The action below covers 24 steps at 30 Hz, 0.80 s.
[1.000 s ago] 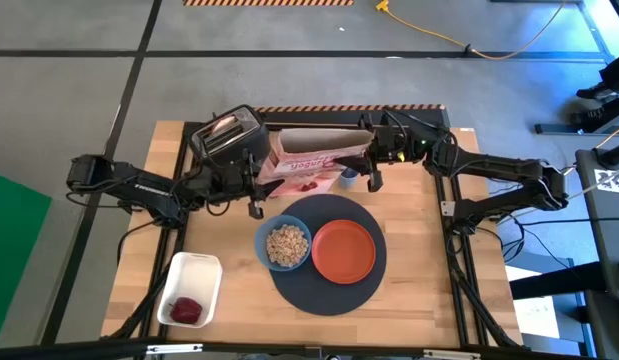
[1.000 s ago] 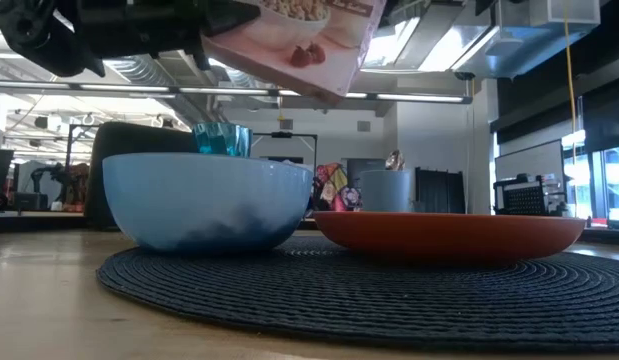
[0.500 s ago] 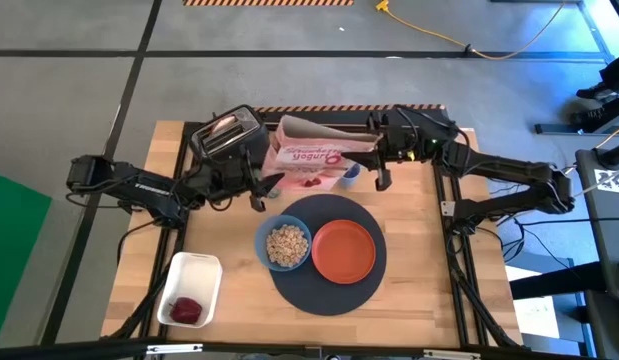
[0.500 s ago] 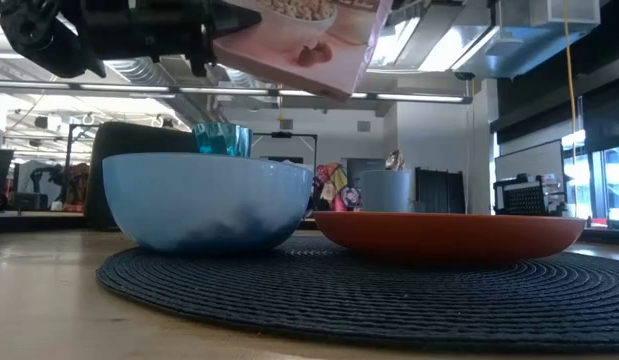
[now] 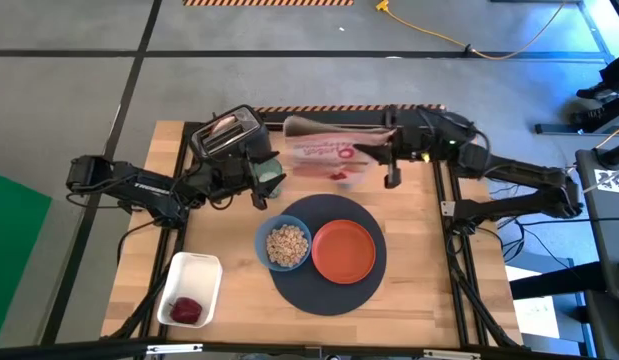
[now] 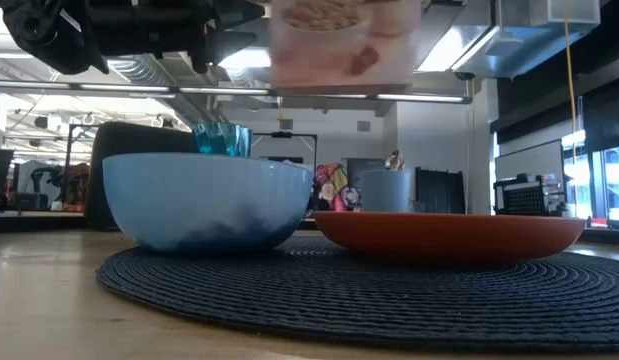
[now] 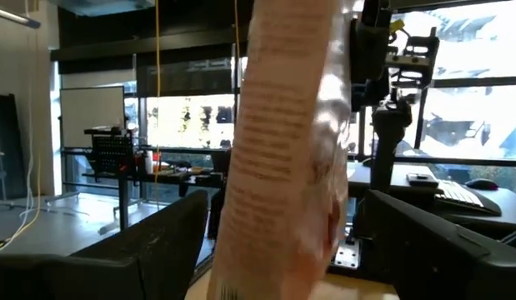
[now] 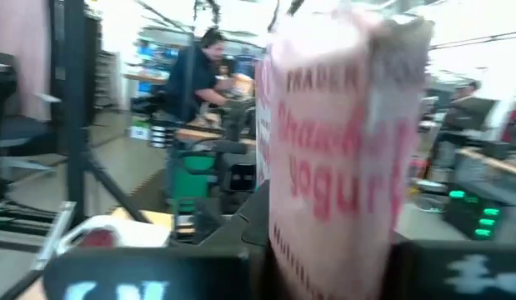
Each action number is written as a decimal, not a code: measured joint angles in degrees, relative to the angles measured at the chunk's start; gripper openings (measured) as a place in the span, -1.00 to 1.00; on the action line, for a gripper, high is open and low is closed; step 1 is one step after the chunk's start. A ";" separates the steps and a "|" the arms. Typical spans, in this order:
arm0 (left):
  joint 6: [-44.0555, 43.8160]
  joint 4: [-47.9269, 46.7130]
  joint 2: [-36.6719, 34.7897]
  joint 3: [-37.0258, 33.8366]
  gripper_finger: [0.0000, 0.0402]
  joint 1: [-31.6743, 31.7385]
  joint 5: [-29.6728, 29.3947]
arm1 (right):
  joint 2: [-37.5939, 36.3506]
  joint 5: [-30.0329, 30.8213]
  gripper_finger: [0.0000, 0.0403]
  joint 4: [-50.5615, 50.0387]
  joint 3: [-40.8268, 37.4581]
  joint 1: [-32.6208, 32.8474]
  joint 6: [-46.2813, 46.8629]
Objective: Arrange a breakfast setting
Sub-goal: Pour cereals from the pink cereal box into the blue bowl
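Mat [image 5: 324, 285]: one bowl [image 5: 283, 245], one plate [image 5: 343, 250]

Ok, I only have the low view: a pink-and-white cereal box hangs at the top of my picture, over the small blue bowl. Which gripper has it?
Observer: The right gripper, shut on one end of the pink-and-white cereal box.
Operator: And the left one?
Observer: The left gripper stands open in front of the black toaster, apart from the box.
Operator: Is the box really over the bowl?
Observer: No. From above it hangs behind the large dark blue-grey round mat, not over the small blue bowl.
Operator: Anything in the bowl? I see only its side.
Observer: Yes, it holds pale cereal.
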 joint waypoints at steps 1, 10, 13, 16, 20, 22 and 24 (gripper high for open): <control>0.02 -0.07 0.00 0.00 0.59 0.00 -0.10 | -1.42 1.43 -0.81 -1.17 0.00 0.00 -0.80; 1.07 -0.72 0.00 0.00 0.61 -0.02 -0.14 | -13.87 15.21 -0.98 -13.59 -1.22 0.00 -6.18; 1.09 -0.74 0.00 0.00 0.61 -0.02 -0.12 | -17.18 19.13 -0.99 -15.82 -3.98 0.00 -6.44; 1.09 -0.72 0.00 0.00 0.61 -0.02 -0.12 | -20.89 23.91 -0.98 -15.53 -8.04 0.00 -6.68; 1.11 -0.72 0.00 0.02 0.61 -0.02 -0.10 | -25.62 31.08 -0.99 -14.75 -14.37 0.00 -8.11; 1.14 -0.73 0.00 0.02 0.61 -0.02 -0.10 | -27.57 33.57 -0.99 -13.72 -17.84 0.00 -8.14; 1.41 -0.72 0.00 0.02 0.61 -0.02 -0.08 | -29.65 35.34 -0.99 -11.30 -21.64 0.00 -8.13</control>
